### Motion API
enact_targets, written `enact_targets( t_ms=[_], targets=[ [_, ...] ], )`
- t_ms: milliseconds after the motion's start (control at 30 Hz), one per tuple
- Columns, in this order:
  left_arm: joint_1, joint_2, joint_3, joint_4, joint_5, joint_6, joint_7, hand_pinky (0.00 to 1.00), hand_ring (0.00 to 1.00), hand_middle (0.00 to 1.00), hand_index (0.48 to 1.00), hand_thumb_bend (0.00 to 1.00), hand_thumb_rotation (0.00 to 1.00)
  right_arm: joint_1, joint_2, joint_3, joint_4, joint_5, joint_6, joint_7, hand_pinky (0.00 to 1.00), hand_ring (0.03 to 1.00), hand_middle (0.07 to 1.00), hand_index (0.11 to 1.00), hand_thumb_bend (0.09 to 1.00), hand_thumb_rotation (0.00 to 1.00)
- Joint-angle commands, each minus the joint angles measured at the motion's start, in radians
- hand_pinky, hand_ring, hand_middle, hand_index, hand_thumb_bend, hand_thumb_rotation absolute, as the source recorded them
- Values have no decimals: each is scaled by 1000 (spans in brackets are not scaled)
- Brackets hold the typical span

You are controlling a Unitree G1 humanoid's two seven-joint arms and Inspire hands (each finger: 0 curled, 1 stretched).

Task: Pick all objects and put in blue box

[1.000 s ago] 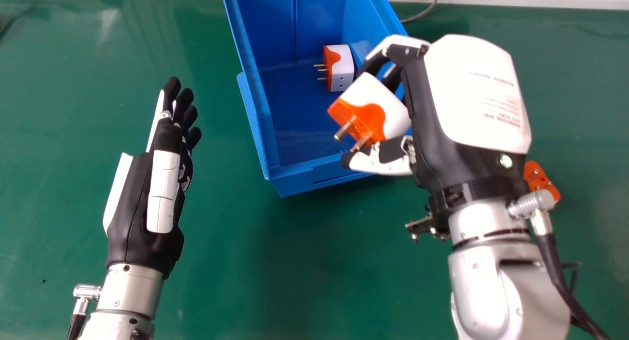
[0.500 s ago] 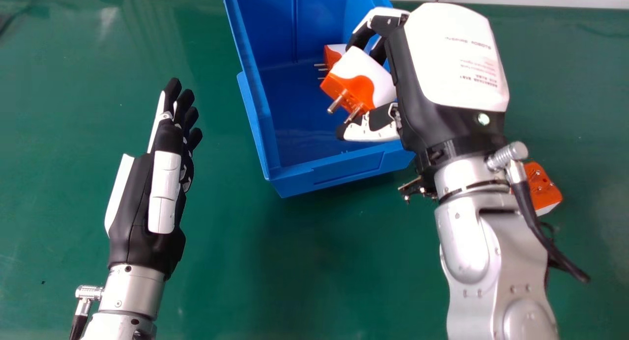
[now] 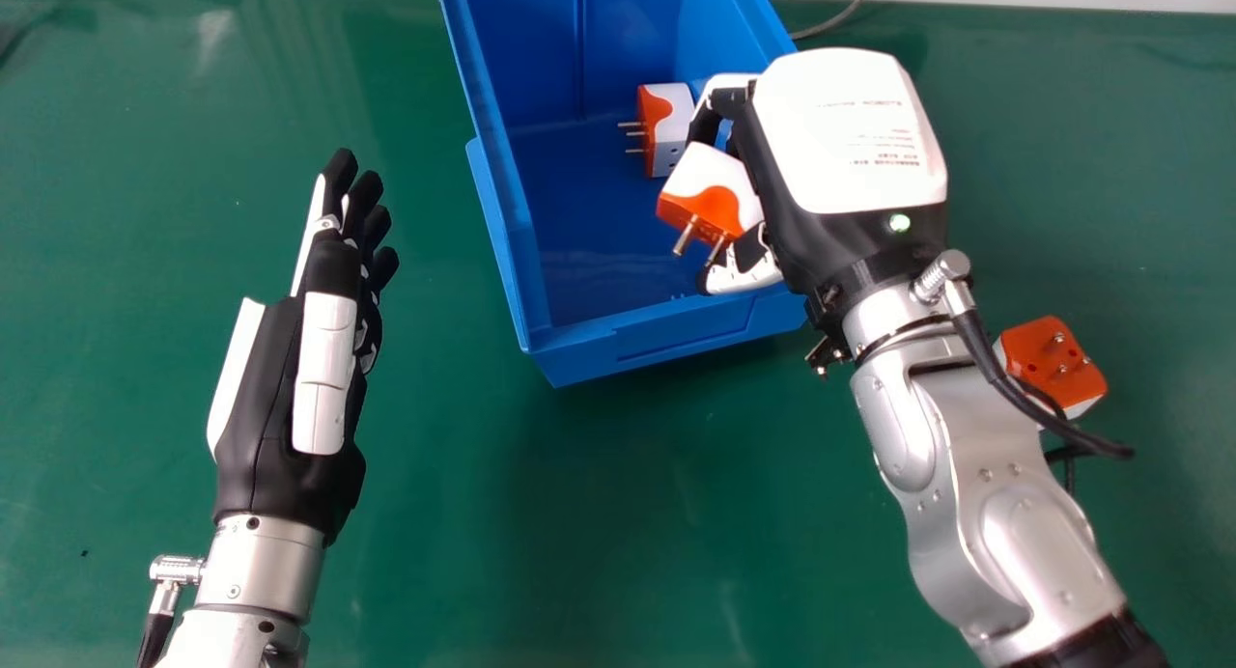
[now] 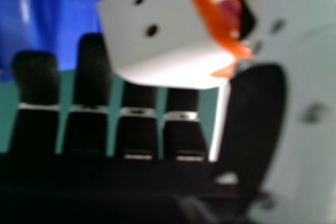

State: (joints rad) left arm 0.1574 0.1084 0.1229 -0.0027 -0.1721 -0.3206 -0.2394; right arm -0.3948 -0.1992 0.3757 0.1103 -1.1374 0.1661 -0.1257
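now that our right hand [image 3: 840, 152], fingers pinching an adapter [image 3: 710, 187], has dipped over the blue box [image 3: 657, 340], our straight-fingered left hand [image 3: 319, 369] beside it, release seems near.

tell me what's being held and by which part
A blocky, white-and-orange plastic plug adapter, held by opposite sides of its body in the right hand.

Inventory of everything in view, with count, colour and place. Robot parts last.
Box: 1, blue, far middle of the table
Held adapter: 1, white and orange, in the right hand over the box
Boxed adapter: at least 1, white and orange, inside
Loose adapter: 1, orange and white, on table, right
Table: 1, green, underneath
Cable: 1, grey, behind box
Left hand: 1, black and white, left
Right hand: 1, black and white, over box
Forearms: 2, silver
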Motion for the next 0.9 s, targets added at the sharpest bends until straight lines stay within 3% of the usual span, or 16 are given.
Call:
enact_targets(
  t_ms=[0, 233, 367, 467, 600, 700, 800, 867],
  targets=[
    [-8, 5, -1, -12, -3, -7, -4, 1000, 1000, 1000, 1000, 862, 1000, -54, -6, 14, 55, 20, -35, -68, 286, 388, 485, 519, 514, 0],
    [-11, 2, 0, -6, 3, -14, 1, 1000, 1000, 1000, 1000, 856, 1000, -105, -16, 50, 171, 37, -68, -160, 302, 395, 496, 511, 514, 0],
    [-9, 2, 0, -11, -10, -8, -6, 1000, 1000, 1000, 1000, 856, 1000, -118, -29, 64, 198, 57, -108, -206, 302, 395, 496, 511, 514, 0],
    [-10, 1, -1, -4, -2, -18, -3, 1000, 1000, 1000, 1000, 855, 1000, -126, -34, 71, 225, 72, -143, -246, 312, 401, 503, 506, 514, 0],
    [-9, 3, -1, -5, -2, -14, -4, 1000, 1000, 1000, 1000, 849, 1000, -137, -36, 84, 247, 81, -165, -276, 321, 404, 503, 507, 515, 0],
    [-5, 3, -1, -13, -11, -5, -8, 1000, 1000, 1000, 1000, 849, 1000, -149, -34, 95, 275, 82, -170, -294, 321, 404, 503, 507, 515, 0],
    [-14, -2, 2, 3, -13, -19, -7, 1000, 1000, 1000, 1000, 845, 1000, -166, -31, 105, 300, 80, -169, -297, 327, 406, 501, 508, 515, 0],
    [-16, 4, 2, 7, -7, -21, -11, 1000, 1000, 1000, 1000, 845, 1000, -180, -29, 114, 323, 80, -168, -302, 327, 406, 501, 508, 515, 0]
  ],
)
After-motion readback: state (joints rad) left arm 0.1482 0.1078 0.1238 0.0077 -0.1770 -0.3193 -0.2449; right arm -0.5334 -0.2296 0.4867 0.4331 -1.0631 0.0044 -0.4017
